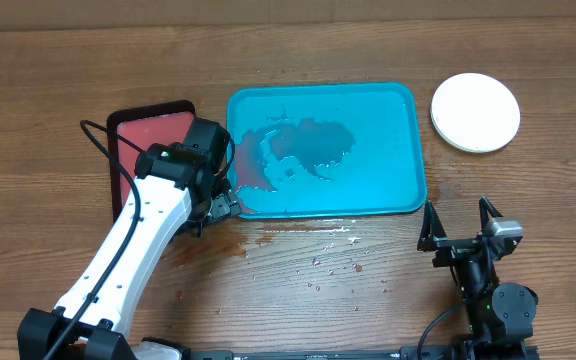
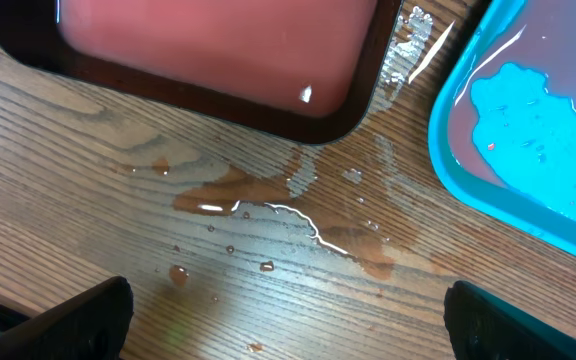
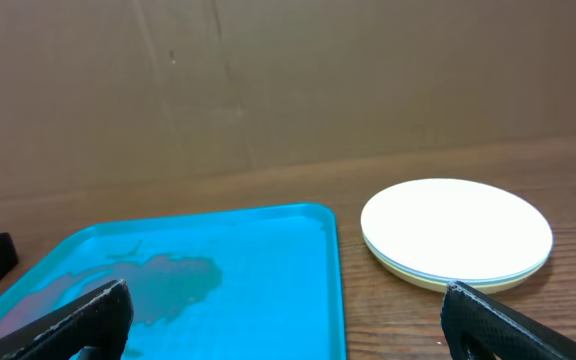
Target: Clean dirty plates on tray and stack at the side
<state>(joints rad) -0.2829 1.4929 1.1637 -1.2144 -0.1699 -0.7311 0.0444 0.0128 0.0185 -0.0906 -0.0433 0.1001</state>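
plates [image 1: 475,112] sit stacked on the bench [image 1: 298,300] just right of the tray [image 1: 388,130], white one on top. murky water [image 1: 308,150] pools in the tray. left tool [image 2: 283,300] and right tool [image 1: 457,218] both spread wide, empty.

Overhead straight down, wrist views low, close, all sharing tray [image 1: 388,120]

Overhead, the left arm [image 1: 143,225] covers the right side of the red tray [image 1: 148,135] and the lower-left corner of the turquoise tray [image 1: 388,120]. Plate stack [image 1: 475,112] upper right: only the top one shows.
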